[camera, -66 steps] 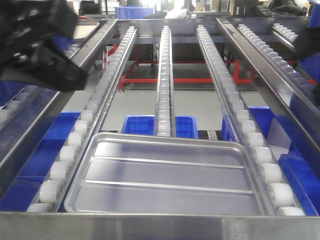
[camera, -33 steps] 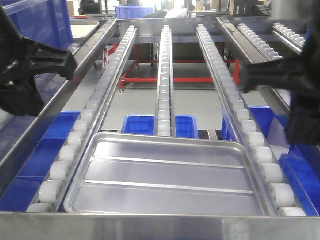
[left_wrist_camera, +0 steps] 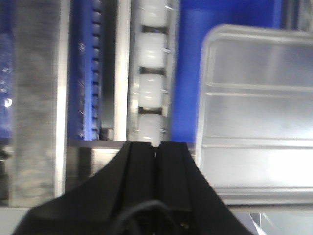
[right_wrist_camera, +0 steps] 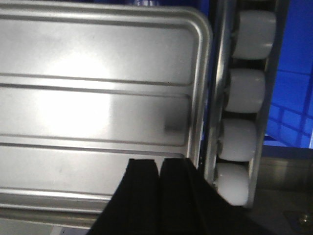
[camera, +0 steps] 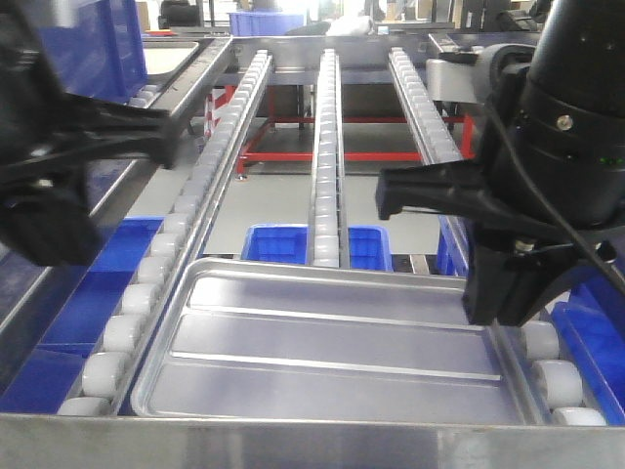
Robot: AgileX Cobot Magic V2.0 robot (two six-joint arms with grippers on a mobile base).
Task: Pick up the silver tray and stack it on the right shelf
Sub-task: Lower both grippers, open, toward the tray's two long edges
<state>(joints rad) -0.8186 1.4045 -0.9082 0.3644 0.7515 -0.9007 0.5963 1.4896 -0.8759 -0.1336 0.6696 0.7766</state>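
Tray [camera: 332,357] lies flat on shelf [camera: 327,147], at its low front end. Near rim is against the lip [camera: 312,445]. It sits between the left and right lanes of rollers [camera: 146,283], and both ridges show across its base. Blue bins [camera: 273,244] sit below the rails.

Left gripper [left_wrist_camera: 157,149]: fingers [left_wrist_camera: 144,156] pressed together, nothing between them. Tip is over the lip, in line with the left roller lane, just beside the tray's left rim.

Right gripper [right_wrist_camera: 157,169]: fingers [right_wrist_camera: 142,176] closed to a hairline slit, holding nothing. Tip is over the tray's base, close inside its right rim. Cannot tell whether it touches the tray.
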